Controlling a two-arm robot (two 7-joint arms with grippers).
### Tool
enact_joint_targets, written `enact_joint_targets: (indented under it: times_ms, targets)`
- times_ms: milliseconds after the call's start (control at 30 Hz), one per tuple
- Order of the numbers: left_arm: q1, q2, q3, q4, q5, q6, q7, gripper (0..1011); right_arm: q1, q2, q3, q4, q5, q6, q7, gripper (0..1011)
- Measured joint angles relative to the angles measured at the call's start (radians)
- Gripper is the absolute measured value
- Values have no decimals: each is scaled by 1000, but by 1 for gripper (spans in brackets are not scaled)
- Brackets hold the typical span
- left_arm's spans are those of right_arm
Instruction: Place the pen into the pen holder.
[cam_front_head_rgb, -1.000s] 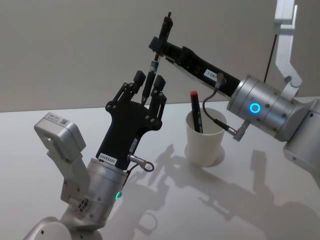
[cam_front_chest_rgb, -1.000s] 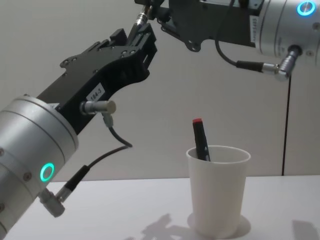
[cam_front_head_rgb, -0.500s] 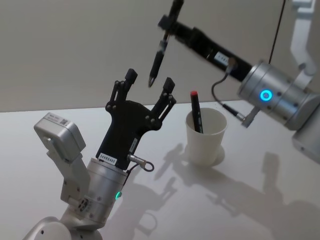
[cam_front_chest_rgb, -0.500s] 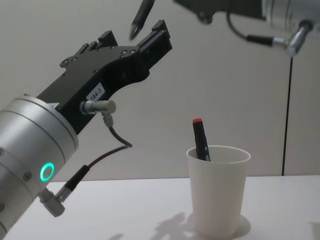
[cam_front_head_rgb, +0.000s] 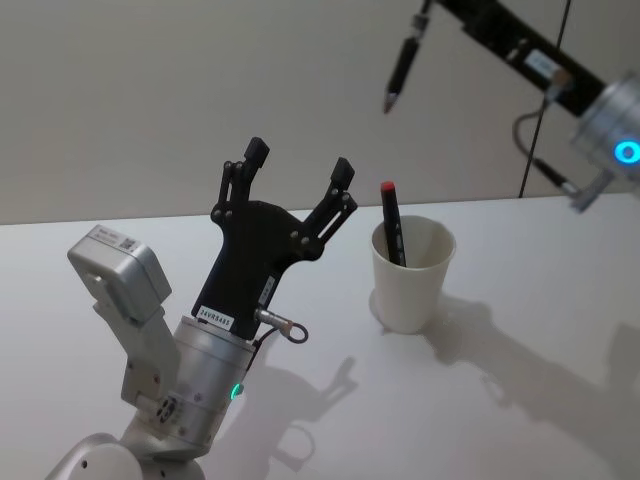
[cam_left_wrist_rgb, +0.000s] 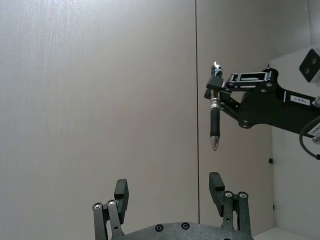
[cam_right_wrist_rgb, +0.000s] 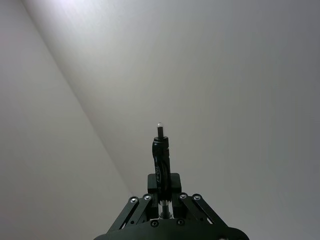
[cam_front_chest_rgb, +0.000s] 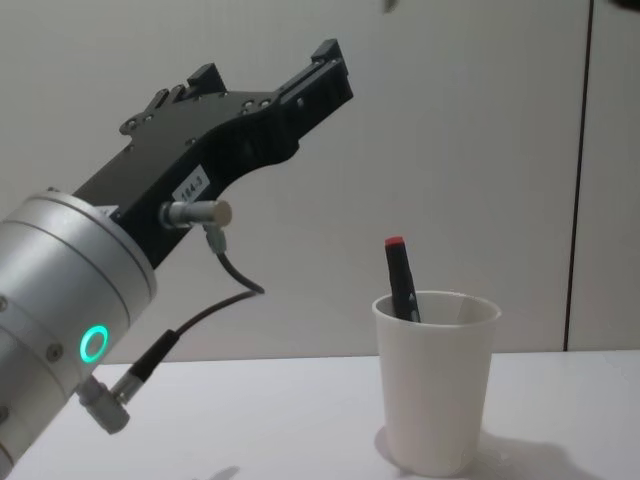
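Observation:
A dark pen (cam_front_head_rgb: 401, 66) hangs tip down, high in the air, with my right gripper (cam_front_head_rgb: 424, 18) shut on its upper end. It is above and slightly left of the pen holder (cam_front_head_rgb: 412, 276), a white paper cup on the table. A red-capped pen (cam_front_head_rgb: 390, 222) stands in that cup. My left gripper (cam_front_head_rgb: 300, 160) is raised left of the cup, open, with nothing between its fingers. In the left wrist view the dark pen (cam_left_wrist_rgb: 215, 122) hangs above the left gripper (cam_left_wrist_rgb: 168, 187). In the right wrist view the pen (cam_right_wrist_rgb: 161, 155) sticks out of the right gripper (cam_right_wrist_rgb: 162, 189).
The white table (cam_front_head_rgb: 520, 400) stretches around the cup, with a plain wall behind. In the chest view the left gripper (cam_front_chest_rgb: 270, 72) reaches up and across, well above the cup (cam_front_chest_rgb: 437, 390) and its red-capped pen (cam_front_chest_rgb: 400, 275).
The left gripper opened and let go of the dark pen. The right gripper carried the pen up and to the right, away from the left fingers.

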Motion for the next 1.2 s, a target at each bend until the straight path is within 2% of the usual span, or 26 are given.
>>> enact_joint_targets:
  times_ms: [67,100,167,467,700,733,833,967,1000,1100,1133,1167,1200]
  targets:
    - [0,0,0,0,0,0,0,1001,-6,23,10,-13,-15,-11,3,130]
    - [0,0,0,0,0,0,0,1001,-6,23,10,-13,-15,-11,3,130]
    - [0,0,0,0,0,0,0,1001,-18,58,24,-32,-41,-27,8,130]
    - [0,0,0,0,0,0,0,1001,-60,150,52,-75,-124,-76,24,130]
    - [0,0,0,0,0,0,0,1001,-107,222,65,-100,-222,-134,44,130]
    - [0,0,0,0,0,0,0,1001,-107,222,65,-100,-222,-134,44,130]
    - [0,0,0,0,0,0,0,1001,-129,246,64,-103,-286,-169,56,130]
    - [0,0,0,0,0,0,0,1001,-147,257,53,-94,-358,-207,71,130]
    - [0,0,0,0,0,0,0,1001,-152,257,47,-86,-393,-226,79,130]
    - [0,0,0,0,0,0,0,1001,-158,251,34,-66,-440,-252,90,131]
    - [0,0,0,0,0,0,0,1001,-159,244,25,-51,-470,-268,96,131]
    - [0,0,0,0,0,0,0,1001,-159,244,25,-51,-470,-268,96,130]
    - [0,0,0,0,0,0,0,1001,-159,235,16,-36,-503,-286,104,130]
